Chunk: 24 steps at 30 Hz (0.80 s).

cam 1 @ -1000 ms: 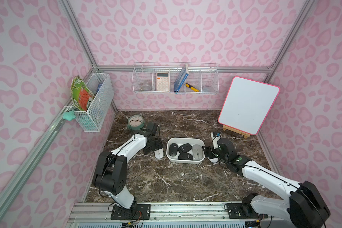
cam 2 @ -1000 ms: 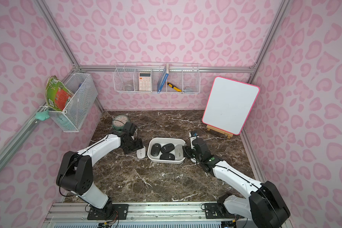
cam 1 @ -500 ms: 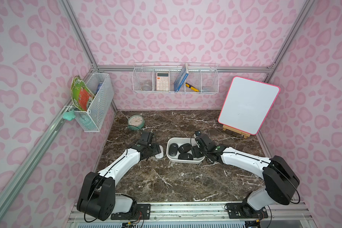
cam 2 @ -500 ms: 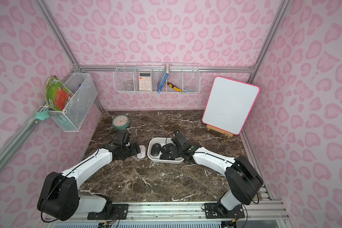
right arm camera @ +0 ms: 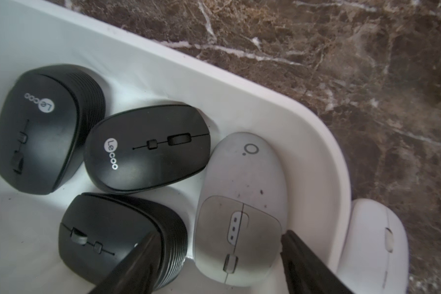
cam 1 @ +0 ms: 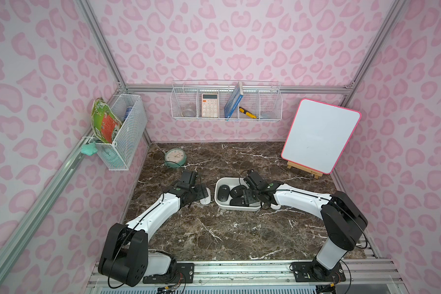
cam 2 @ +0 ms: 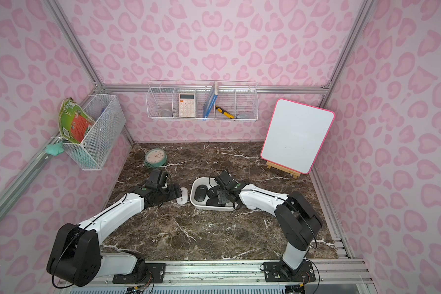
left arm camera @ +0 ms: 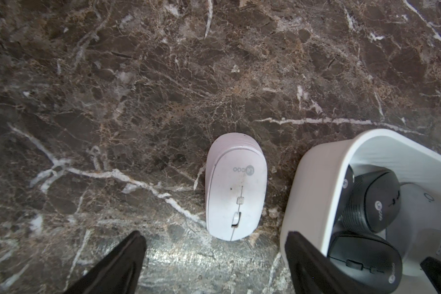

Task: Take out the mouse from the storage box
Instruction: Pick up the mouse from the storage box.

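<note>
Left claw [left arm camera: 213,236] is released. Its two black fingers [left arm camera: 117,262] are spread wide above the brown marble worktop [left arm camera: 112,101]. A white mouse [left arm camera: 236,188] lies flat on the stone just ahead of the gap, buttons up, and neither finger touches it. It is narrower than the space between the fingers. This mouse is out of the storage box [left arm camera: 313,193] and lies just beside the box's end wall on the left arm's side.

The right claw [right arm camera: 219,234] reaches down into the box and is also unclenched. Its fingers [right arm camera: 306,259] straddle the button end of a grey mouse [right arm camera: 239,178], which lies on the box floor along the end wall on the right arm's side. One finger is at that mouse's edge next to the wall, though contact cannot be told. The other hangs over one of the black mice [right arm camera: 148,147], with a clear gap to the grey one.

Three black mice fill the rest of the box, packed close together, two of them with ribbed sides. A second white mouse [right arm camera: 374,241] lies on the worktop outside the box, close against the outer wall on the right arm's side.

In both top views the box stands mid-worktop between the two arms. A round clock [cam 1: 175,156] lies well behind it, and a whiteboard [cam 1: 320,135] stands on an easel at the back.
</note>
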Tool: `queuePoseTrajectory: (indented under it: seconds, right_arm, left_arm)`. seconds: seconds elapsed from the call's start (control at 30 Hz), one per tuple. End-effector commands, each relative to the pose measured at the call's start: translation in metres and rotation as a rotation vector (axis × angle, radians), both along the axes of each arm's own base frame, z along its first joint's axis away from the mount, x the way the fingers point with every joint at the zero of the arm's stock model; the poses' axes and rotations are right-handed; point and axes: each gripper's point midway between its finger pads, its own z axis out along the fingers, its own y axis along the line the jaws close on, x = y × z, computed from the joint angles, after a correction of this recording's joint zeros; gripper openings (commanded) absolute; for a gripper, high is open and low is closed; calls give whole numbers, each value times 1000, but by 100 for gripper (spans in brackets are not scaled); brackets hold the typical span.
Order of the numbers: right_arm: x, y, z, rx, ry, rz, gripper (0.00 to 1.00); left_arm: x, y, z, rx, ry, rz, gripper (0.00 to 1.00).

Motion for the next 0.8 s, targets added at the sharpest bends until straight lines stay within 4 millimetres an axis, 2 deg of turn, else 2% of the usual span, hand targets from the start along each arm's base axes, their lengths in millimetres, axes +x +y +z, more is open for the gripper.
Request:
queuePoseTrajectory:
  seconds: [0.0, 0.33, 0.6, 0.77]
  right_arm:
    - [1, -8, -4, -54, 20, -50, 76]
    - [7, -20, -12, -167, 24, -150, 77]
    - [9, -23, -27, -221, 55, -186, 79]
    - [10, -22, -37, -231, 67, -186, 77]
  left_arm:
    - [1, 2, 4, 10, -18, -5, 91]
    - [-1, 1, 10, 1, -38, -6, 92]
    - [-1, 1, 9, -5, -38, -7, 92]
    - [-1, 0, 11, -10, -44, -11, 92]
